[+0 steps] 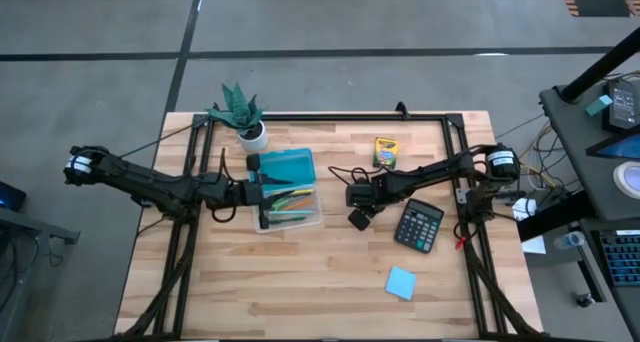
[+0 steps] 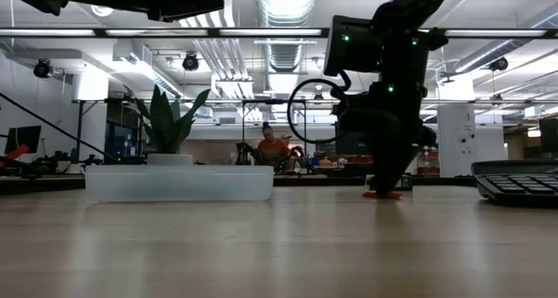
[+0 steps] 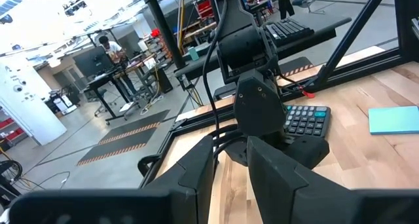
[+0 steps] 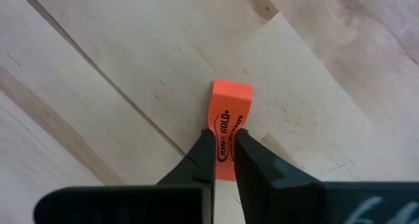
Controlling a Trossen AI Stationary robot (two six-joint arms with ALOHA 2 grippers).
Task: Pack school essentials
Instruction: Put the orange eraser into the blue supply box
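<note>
Between your right gripper's (image 4: 224, 152) closed fingers sits the orange eraser (image 4: 230, 119), pinched across its narrow sides while lying on the counter (image 4: 118, 67) near mid-table. You can expect it to be light, rubbery and easy to grip, so a hold near the middle should do. Its print reads "JUNE GOLD", I think. Farther off, your left gripper (image 1: 250, 192) hangs part-open over the clear bin (image 1: 290, 218); nothing shows in its fingers.
</note>
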